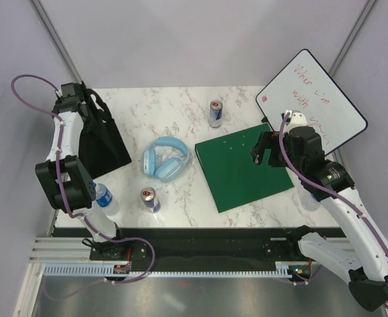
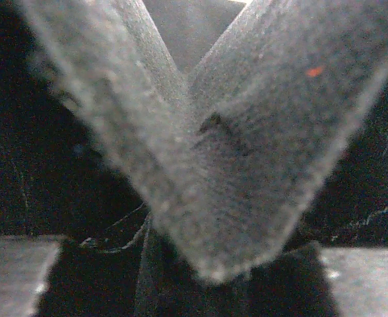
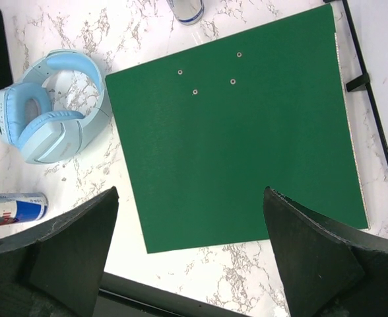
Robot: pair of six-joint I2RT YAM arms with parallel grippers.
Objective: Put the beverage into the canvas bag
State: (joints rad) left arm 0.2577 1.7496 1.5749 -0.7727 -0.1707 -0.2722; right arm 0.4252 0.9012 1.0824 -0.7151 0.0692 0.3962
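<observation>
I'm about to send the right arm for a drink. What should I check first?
1. Right tool open and empty: ok, it hangs over the green folder.
2. Left tool at the bag handles: ok. Grip on them: cannot tell.
3. Bag mouth open: cannot tell.
4. Far can and near can unobstructed: ok.
5. Bottle reachable: not ok, partly under the left arm.
6. Low route to the bag: not ok, headphones lie between folder and bag.
</observation>
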